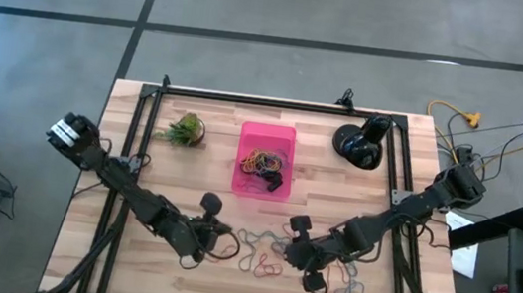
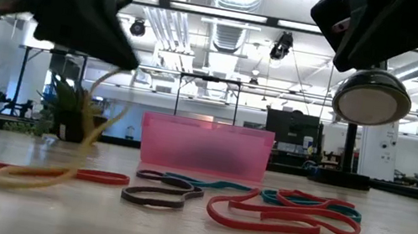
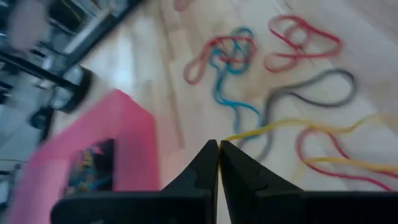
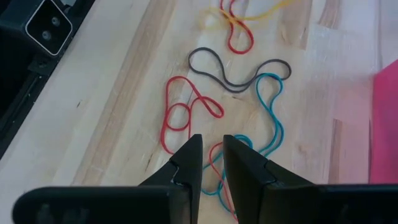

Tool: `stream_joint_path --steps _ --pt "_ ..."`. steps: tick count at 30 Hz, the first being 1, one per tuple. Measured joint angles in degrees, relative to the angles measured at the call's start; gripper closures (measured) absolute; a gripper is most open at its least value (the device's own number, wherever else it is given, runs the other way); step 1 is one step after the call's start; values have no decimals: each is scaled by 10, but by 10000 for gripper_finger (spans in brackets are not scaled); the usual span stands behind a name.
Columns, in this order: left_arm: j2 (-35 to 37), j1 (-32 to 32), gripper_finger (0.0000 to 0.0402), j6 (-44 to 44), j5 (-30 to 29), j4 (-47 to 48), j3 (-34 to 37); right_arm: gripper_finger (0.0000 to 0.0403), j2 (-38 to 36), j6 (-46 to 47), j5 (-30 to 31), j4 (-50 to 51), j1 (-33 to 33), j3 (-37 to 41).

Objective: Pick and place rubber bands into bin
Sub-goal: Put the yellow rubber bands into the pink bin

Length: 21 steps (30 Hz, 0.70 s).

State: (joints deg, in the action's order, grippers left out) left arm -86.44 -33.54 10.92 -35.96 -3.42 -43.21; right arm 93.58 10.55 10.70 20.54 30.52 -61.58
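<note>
Several rubber bands (image 1: 264,252) in red, teal and grey lie loose on the wooden table, between the two grippers and near the right one. The pink bin (image 1: 265,159) sits behind them toward the far edge, with a heap of bands (image 1: 261,163) inside. My left gripper (image 3: 219,149) is above the table, on the near side of the bin (image 3: 118,143), shut on a yellow band (image 3: 280,126). My right gripper (image 4: 211,144) hovers over red and teal bands (image 4: 186,112), its fingers a narrow gap apart with nothing between them. My left gripper pinches one end of the yellow band (image 3: 233,137) between its two fingertips, coming from above. The band hangs slack below the fingers (image 2: 94,115), and its lower end (image 2: 33,179) trails on the table.
A small green plant (image 1: 184,129) stands left of the bin. A round black object (image 1: 360,144) stands right of it. Black frame rails (image 1: 277,101) run along the table's far and side edges. More bands (image 1: 349,285) lie near the right arm.
</note>
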Motion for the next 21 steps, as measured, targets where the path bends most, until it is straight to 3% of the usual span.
stream_joint_path --steps 13,21 --pt "80 3 401 122 -125 -5 -29 344 0 0 0 1 0 0" --pt "133 44 401 209 -139 -39 -37 344 -1 0 0 1 0 0"
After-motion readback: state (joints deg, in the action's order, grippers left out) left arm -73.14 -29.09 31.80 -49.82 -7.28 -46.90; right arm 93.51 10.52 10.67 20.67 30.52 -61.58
